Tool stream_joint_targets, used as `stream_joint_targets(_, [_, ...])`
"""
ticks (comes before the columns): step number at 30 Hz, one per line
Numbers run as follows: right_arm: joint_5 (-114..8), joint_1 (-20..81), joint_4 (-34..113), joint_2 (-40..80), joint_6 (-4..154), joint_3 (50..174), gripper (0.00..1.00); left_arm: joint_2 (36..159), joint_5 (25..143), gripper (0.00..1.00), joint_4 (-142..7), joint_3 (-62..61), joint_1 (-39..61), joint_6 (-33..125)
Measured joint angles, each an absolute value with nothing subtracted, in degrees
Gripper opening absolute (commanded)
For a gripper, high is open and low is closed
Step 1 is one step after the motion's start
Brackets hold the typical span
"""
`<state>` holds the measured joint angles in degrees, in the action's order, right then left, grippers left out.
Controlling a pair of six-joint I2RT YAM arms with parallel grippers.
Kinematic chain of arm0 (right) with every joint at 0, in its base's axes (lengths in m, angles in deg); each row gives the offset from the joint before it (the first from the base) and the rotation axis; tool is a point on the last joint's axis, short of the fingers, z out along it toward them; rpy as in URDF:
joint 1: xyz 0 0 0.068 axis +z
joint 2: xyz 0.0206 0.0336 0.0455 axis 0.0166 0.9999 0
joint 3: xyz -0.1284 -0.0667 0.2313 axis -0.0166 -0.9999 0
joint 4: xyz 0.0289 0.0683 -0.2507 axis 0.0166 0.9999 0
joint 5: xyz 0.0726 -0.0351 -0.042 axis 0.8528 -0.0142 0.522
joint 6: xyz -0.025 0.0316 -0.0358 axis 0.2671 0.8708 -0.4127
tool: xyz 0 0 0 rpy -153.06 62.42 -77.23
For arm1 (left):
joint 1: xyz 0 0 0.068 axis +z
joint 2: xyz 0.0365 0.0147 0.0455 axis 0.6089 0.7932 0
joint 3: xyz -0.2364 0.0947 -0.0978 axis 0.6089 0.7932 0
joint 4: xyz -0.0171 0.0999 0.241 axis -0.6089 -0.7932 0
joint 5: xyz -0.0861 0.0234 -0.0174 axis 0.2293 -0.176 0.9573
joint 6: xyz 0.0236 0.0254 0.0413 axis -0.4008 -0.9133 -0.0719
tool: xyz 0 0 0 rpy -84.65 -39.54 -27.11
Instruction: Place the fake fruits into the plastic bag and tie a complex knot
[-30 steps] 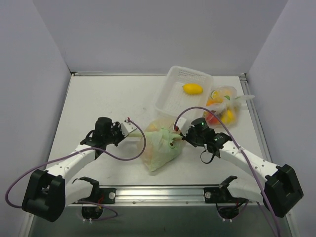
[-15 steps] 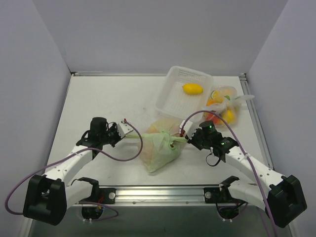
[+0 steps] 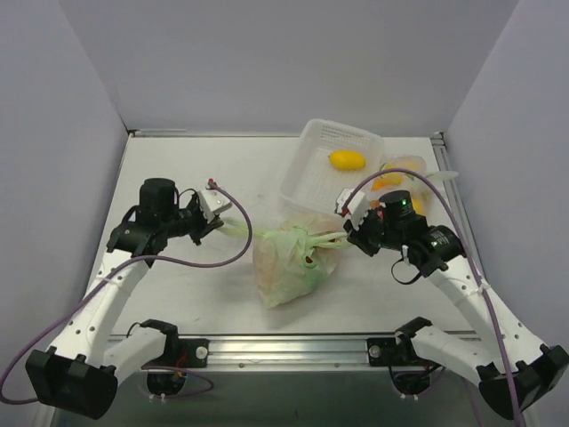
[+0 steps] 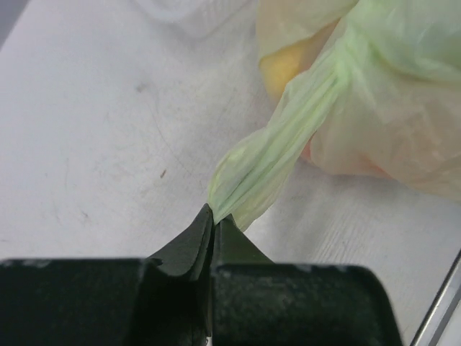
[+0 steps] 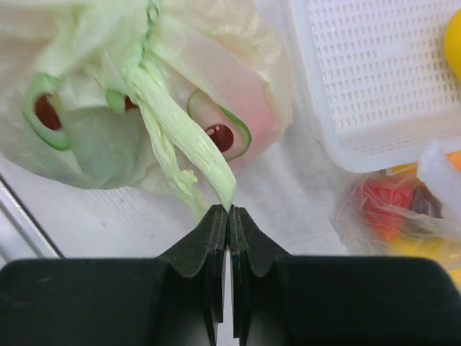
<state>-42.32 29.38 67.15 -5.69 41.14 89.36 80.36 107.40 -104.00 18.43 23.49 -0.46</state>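
The thin, pale green plastic bag printed with halved avocados (image 3: pixel 283 267) lies at 7 o'clock from the white slotted plastic basket (image 3: pixel 305 185), with glossy fake fruits (image 4: pixel 279 71) showing dimly through its skin. At the bag's 9 o'clock the left gripper (image 3: pixel 222 223) pinches one twisted handle strand (image 4: pixel 277 151), drawn taut, between fully closed fingers. At 3 o'clock the right gripper (image 3: pixel 348 237) clamps the other handle strand (image 5: pixel 176 130) likewise.

- My left gripper (image 4: pixel 212 216) was pinched tight on a twisted bag handle (image 4: pixel 281 144), with that arm bowed out leftward.
- My right gripper (image 5: pixel 229 210) was clamped on the other handle (image 5: pixel 180 137).
- Both wrists pointed inward, facing each other, well apart.
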Motion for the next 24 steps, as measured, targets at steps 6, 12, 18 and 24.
stream_joint_targets(6, [-34.98, 34.43, 71.85, -5.67, 47.39, 98.60, 0.00, 78.19, 111.01, 0.00, -108.05, 9.80, 11.34, 7.91])
stream_joint_targets(12, [-26.82, 36.44, 72.05, -1.50, 54.80, 100.07, 0.00, 81.78, 116.67, 0.00, -107.98, 9.36, 8.12, 18.29])
stream_joint_targets(18, [-21.80, 38.25, 69.16, 0.01, 62.26, 101.44, 0.00, 83.09, 122.18, 0.00, -103.13, 10.13, 3.36, 27.51])
stream_joint_targets(24, [-28.35, 38.54, 68.90, -4.23, 65.75, 101.18, 0.00, 87.24, 124.28, 0.00, -96.55, 9.75, -1.73, 32.52])
